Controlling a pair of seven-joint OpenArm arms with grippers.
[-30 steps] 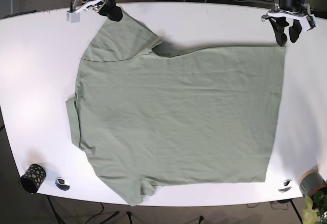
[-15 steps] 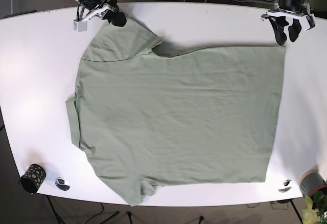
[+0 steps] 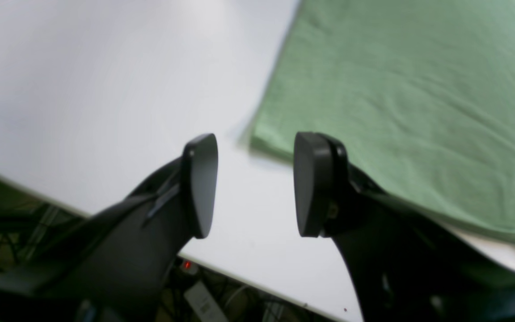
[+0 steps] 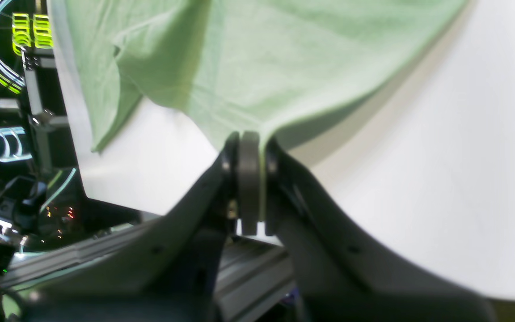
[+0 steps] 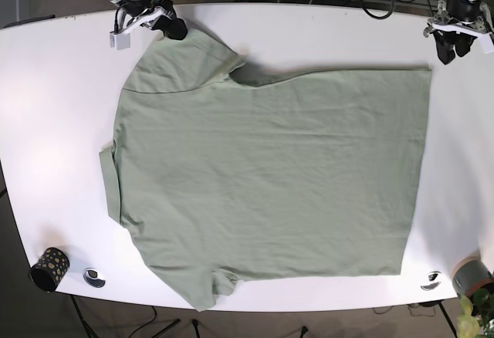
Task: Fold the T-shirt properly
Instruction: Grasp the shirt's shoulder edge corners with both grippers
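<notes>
Sage-green cotton T-shirt (image 5: 270, 176) lies flat on white rectangular table (image 5: 46, 122). Left claw (image 5: 453, 45), released, has moved toward 3 o'clock, off hem corner. Right claw (image 4: 248, 179) has just clenched on sleeve at 11 o'clock. Judgement: fold not begun; left must regrasp.

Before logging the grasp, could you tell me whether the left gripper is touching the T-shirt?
Apart: in the left wrist view the left gripper hangs open, white table separating it from the T-shirt.
</notes>
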